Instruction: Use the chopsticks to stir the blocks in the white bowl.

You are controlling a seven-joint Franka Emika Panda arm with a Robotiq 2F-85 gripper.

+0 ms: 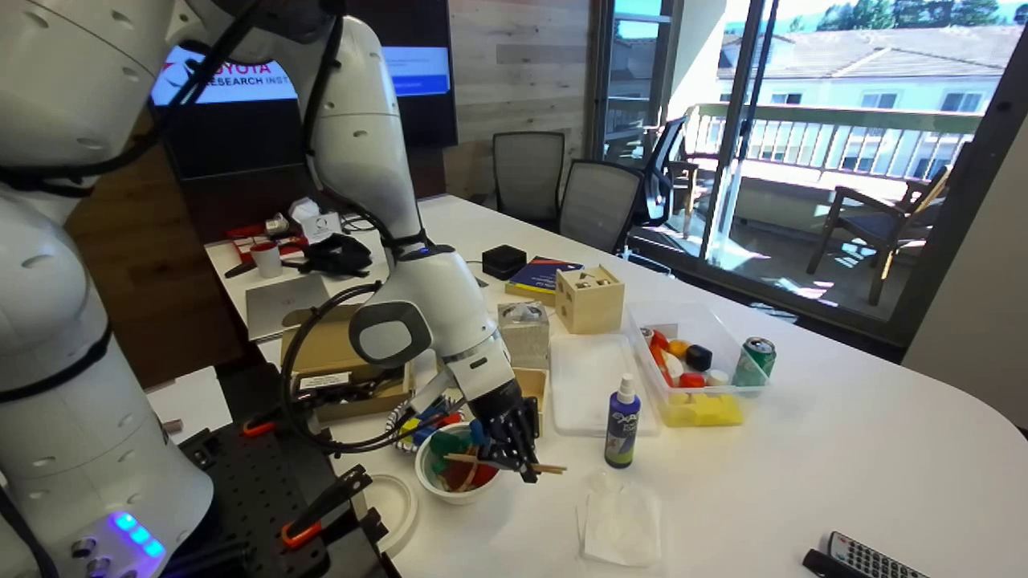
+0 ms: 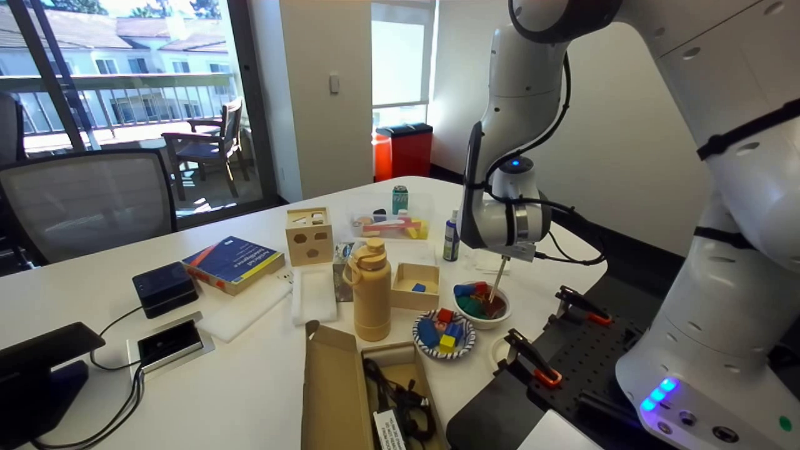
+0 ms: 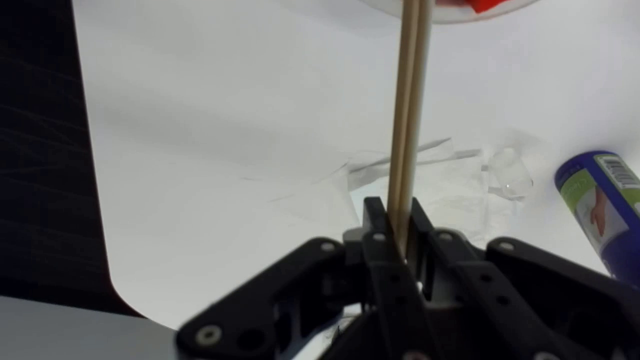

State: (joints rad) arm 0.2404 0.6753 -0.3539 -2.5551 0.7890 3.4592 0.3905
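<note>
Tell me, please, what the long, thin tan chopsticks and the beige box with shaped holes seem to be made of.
The chopsticks look like smooth, bare wood or bamboo, judging by their plain tan colour. The box with shaped holes seems matt, pale wood, from its beige, shineless faces; no grain shows clearly.

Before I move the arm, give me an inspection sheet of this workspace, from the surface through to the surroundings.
Surface: white table; spills, nothing seen.
Job's things: white bowl holds blocks; chopsticks reach over or into it, contact with the blocks cannot be told.
Clutter: striped bowl beside the white bowl, holding more blocks; spray bottle, flask, can and carton on the table.
Gripper: shut on the chopsticks.
Cables: black cable runs along the arm; more in the carton.
Surroundings: chairs near the table, lit screen; people, nothing seen.
</note>
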